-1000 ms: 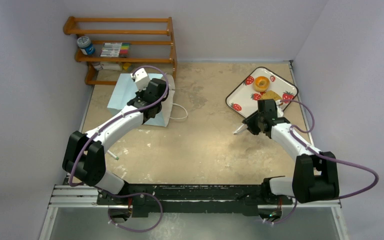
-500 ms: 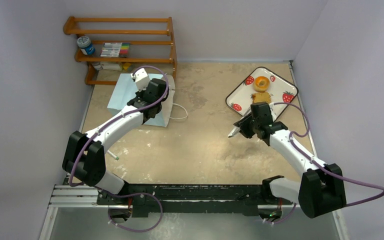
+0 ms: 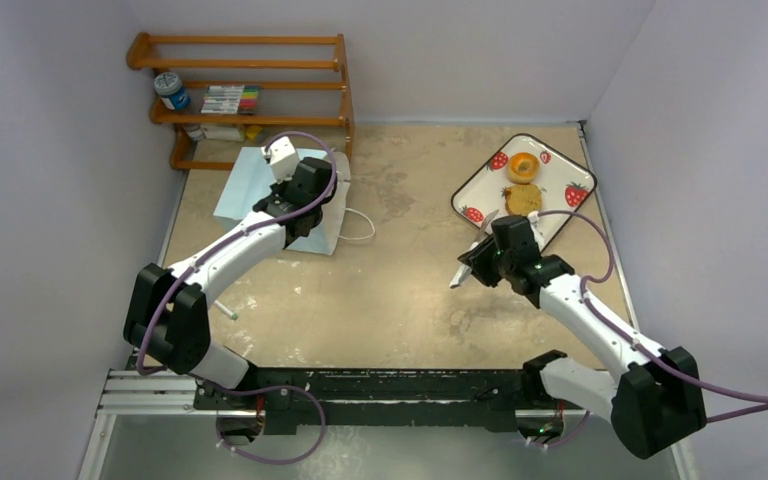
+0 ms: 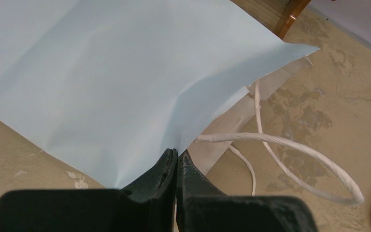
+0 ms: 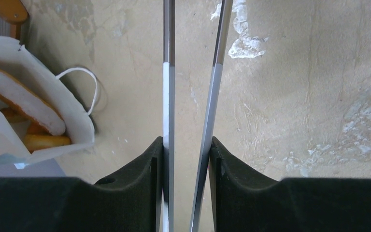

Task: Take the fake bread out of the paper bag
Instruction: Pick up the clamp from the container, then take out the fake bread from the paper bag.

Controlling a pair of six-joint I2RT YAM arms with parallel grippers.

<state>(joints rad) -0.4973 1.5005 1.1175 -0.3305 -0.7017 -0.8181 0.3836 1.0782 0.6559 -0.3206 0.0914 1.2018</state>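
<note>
— Looking at that bag, what are you making of the bread?

— Some of the fake bread [image 5: 19, 99] is lying just inside the mouth of the paper bag [image 4: 101, 72], over on the far left of the table [image 3: 400, 300]. I'm seeing a long baguette with a white face and orange pieces under it. I'm guessing they're light, stiff and smooth, so a rounded end is probably going to slip. I'd be taking the baguette across its middle.

— And the tools?

— The left tool [image 4: 176, 159] is pinching the blue upper lip of the bag, its jaws fully together on the paper. That paper is looking thin and floppy, so it's likely to be sagging if let go. The right tool [image 5: 188, 145] is gripping a pair of long metal tongs [image 5: 168, 72], its jaws partly closed on them. The blades are standing a little apart with nothing between them.

— Is it near the bread?

— Well apart. The bag's mouth is facing the tongs, and the bread is lying off to the left of their tips. A bagel [image 3: 523, 166] and a slice [image 3: 523, 198] are already sitting on the strawberry tray [image 3: 480, 185].
</note>
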